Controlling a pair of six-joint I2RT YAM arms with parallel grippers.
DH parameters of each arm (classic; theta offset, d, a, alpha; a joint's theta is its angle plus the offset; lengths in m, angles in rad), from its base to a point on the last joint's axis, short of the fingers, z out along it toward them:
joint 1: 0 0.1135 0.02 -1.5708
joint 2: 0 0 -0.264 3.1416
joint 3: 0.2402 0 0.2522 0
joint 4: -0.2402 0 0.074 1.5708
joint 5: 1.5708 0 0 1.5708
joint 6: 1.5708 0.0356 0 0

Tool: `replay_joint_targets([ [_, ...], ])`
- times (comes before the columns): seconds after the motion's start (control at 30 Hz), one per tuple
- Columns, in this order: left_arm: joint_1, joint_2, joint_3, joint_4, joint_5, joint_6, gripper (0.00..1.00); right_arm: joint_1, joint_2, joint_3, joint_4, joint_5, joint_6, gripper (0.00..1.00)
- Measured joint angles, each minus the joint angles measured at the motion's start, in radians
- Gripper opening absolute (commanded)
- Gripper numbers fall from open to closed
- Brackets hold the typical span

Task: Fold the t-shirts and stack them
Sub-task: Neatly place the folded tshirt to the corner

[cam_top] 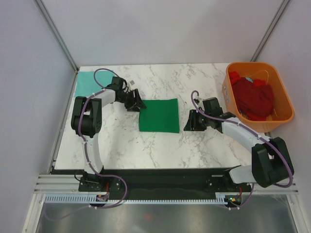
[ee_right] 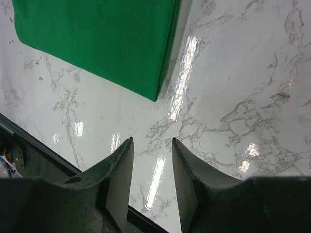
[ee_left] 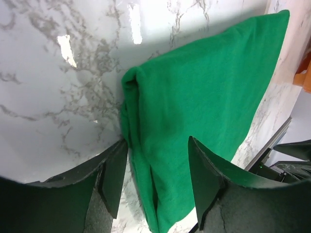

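Top external view: folded green t-shirt (cam_top: pixel 159 115) sits on the table (cam_top: pixel 194 82); left gripper (cam_top: pixel 136 103) and right gripper (cam_top: pixel 190 121) both gape empty beside it. Soft, light and floppy, so I'd pinch the thick folded edge.

A white worktop (cam_top: pixel 160 145) with grey marble veining fills the middle of the overhead view, and its glossy surface throws back bright streaks of light in both wrist views. An orange plastic tub (cam_top: pixel 252 64) stands at its far right corner, its right side reaching past the worktop's edge. Plain grey wall panels (cam_top: pixel 29 97) close in the left, back and right sides, joined by two slanting metal struts (cam_top: pixel 56 34). Along the near edge lies a black base plate (cam_top: pixel 165 177), and in front of it a slotted white cable duct (cam_top: pixel 160 198).
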Motion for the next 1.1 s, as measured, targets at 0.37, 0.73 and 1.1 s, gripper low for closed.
replay_joint_targets([
  [0.37, -0.04, 0.022, 0.042, 0.008, -0.044, 0.002, 0.59, 0.0, -0.04, 0.002, -0.021, 0.002, 0.0, 0.46],
  [0.73, -0.067, 0.038, 0.067, 0.031, -0.118, 0.001, 0.34, 0.0, -0.072, 0.002, -0.024, 0.002, 0.001, 0.46],
  [1.1, -0.138, -0.024, 0.014, 0.039, -0.284, -0.004, 0.02, 0.0, -0.079, 0.002, -0.024, 0.002, 0.001, 0.46],
])
